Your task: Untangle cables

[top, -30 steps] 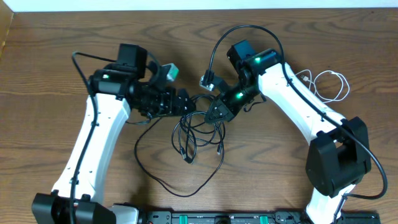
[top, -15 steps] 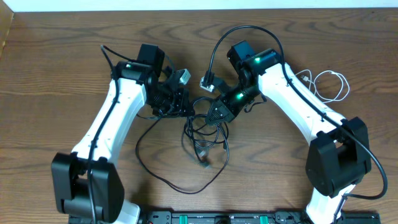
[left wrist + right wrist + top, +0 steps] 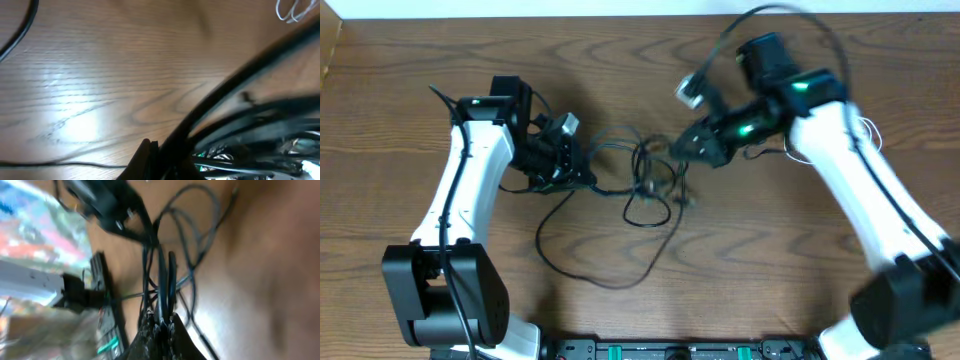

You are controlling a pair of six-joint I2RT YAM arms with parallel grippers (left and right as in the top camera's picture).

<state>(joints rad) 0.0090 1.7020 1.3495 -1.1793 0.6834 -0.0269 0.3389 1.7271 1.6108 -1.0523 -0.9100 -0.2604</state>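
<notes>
Cables (image 3: 645, 190) are lying in a loose black tangle in the middle of the table (image 3: 770, 290), with both pincers pinching into it.
Left pincer (image 3: 582, 172) is sitting pressed together at the tangle's left edge, gripping a black strand. The left wrist view is blurry, showing black cords crossing close to the camera over the wood. Right pincer (image 3: 688, 148) is pressing shut on black strands at the tangle's upper right, and the right wrist view is showing cords running straight into its fingertips (image 3: 150, 325). Strands are curving and looping between the two pincers. Loops are lying just below them in the overhead view, and one long loop is trailing toward the near table edge. White cable (image 3: 865, 130) is lying apart at the far right, partly hidden behind the blurred right arm (image 3: 860, 200).
</notes>
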